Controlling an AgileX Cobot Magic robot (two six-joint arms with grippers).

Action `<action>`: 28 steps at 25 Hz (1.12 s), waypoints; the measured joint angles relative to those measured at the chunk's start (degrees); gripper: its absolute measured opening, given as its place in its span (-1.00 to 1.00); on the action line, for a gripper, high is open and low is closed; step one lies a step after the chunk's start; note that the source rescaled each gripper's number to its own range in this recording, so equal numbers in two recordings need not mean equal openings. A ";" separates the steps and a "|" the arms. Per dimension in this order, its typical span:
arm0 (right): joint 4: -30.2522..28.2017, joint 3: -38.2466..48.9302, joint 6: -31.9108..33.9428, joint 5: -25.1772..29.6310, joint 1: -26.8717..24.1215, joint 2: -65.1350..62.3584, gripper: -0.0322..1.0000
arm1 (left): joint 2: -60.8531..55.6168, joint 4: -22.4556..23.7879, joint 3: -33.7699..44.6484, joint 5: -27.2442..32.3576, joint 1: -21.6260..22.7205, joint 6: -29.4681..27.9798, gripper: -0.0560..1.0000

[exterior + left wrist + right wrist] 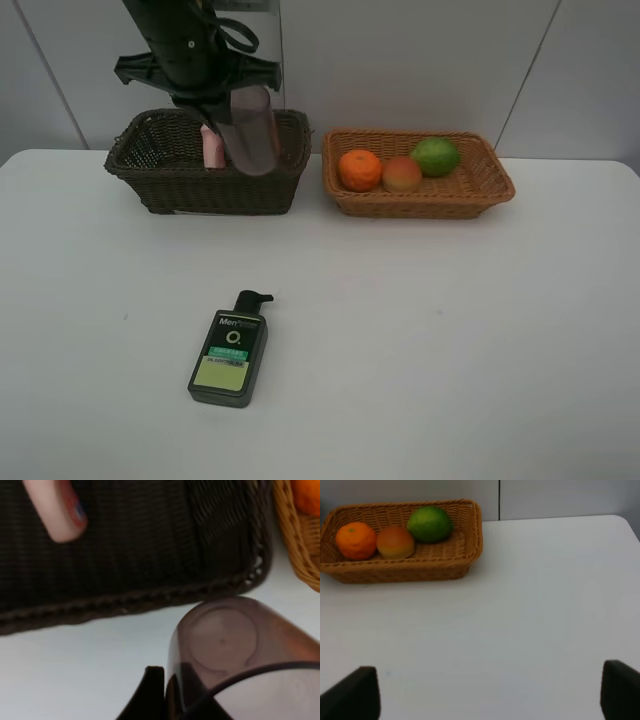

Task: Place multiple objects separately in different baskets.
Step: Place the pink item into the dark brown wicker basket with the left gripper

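I've got my left hand (220,108) pinching the cup (255,135) near its rim; it looks light, slick and thin-walled. My right hand (490,695) is spread, empty.

Quick count: dark basket (200,190) plus tan basket (420,203) makes two, three fruits (360,170) (401,174) (435,157), two bottles (211,148) (229,350), one mauve cup (255,135).

dark brown basket (200,190), tan basket (420,206), mauve cup (256,135)

Black left arm (175,40) with looped cable (240,35); right end effector (485,695) black.
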 joint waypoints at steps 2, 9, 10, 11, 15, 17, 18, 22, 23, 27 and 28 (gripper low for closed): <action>0.00 0.00 0.00 0.00 0.00 0.00 0.73 | 0.00 1.38 -0.49 -2.05 1.09 1.89 -0.89; 0.00 0.00 0.00 0.00 0.00 0.00 0.73 | 2.47 3.26 -0.49 -13.06 5.37 4.54 -0.89; 0.00 0.00 0.00 0.00 0.00 0.00 0.73 | 3.23 3.25 -0.49 -14.92 5.98 4.54 -0.89; 0.00 0.00 0.00 0.00 0.00 0.00 0.73 | 4.19 3.31 -0.49 -16.41 6.56 4.59 -0.89; 0.00 0.00 0.00 0.00 0.00 0.00 0.73 | 8.40 3.44 -0.49 -22.01 7.22 4.59 -0.89; 0.00 0.00 0.00 0.00 0.00 0.00 0.73 | 10.58 3.44 -0.49 -24.39 7.22 4.65 -0.89; 0.00 0.00 0.00 0.00 0.00 0.00 0.73 | 11.80 3.44 -0.49 -25.19 7.22 4.65 -0.89; 0.00 0.00 0.00 0.00 0.00 0.00 0.73 | 16.07 3.20 -0.49 -26.81 7.22 4.65 -0.89; 0.00 0.00 0.00 0.00 0.00 0.00 0.73 | 16.90 2.81 -0.49 -26.93 7.22 4.65 -0.89; 0.00 0.00 0.00 0.00 0.00 0.00 0.73 | 18.54 1.03 -0.49 -27.40 7.22 4.65 -0.89; 0.00 0.00 0.00 0.00 0.00 0.00 0.73 | 18.69 0.63 -0.49 -27.58 7.22 4.65 -0.88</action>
